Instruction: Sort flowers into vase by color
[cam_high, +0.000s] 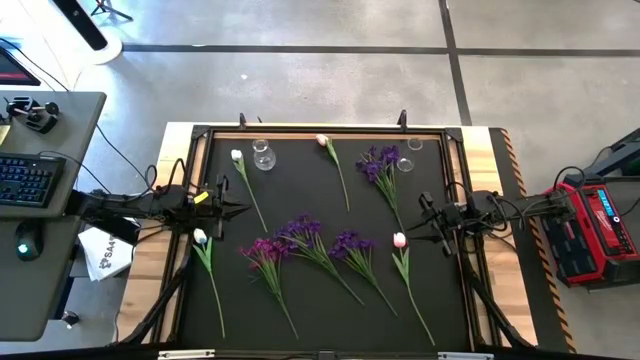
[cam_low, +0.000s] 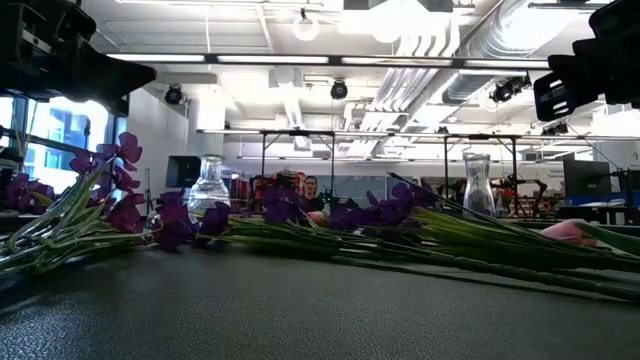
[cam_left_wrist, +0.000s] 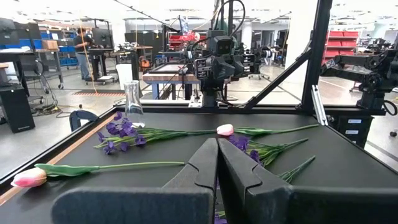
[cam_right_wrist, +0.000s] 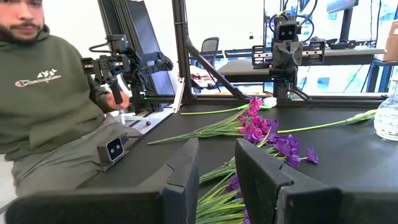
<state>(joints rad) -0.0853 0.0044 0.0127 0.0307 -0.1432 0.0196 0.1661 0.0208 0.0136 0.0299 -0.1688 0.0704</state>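
Bench (cam_high: 330, 305) with a black mat top, wood edges at both sides. Two clear glass vases stand near the far edge: left vase (cam_high: 263, 155), right vase (cam_high: 405, 158). Flowers lie flat and scattered: white tulip (cam_high: 237, 156) beside the left vase, pink tulip (cam_high: 322, 141) far centre, purple bloom (cam_high: 379, 162) by the right vase, white tulip (cam_high: 200, 237) near left, one magenta-pink and two purple clusters (cam_high: 300, 237) mid-front, pink tulip (cam_high: 400, 240) right.
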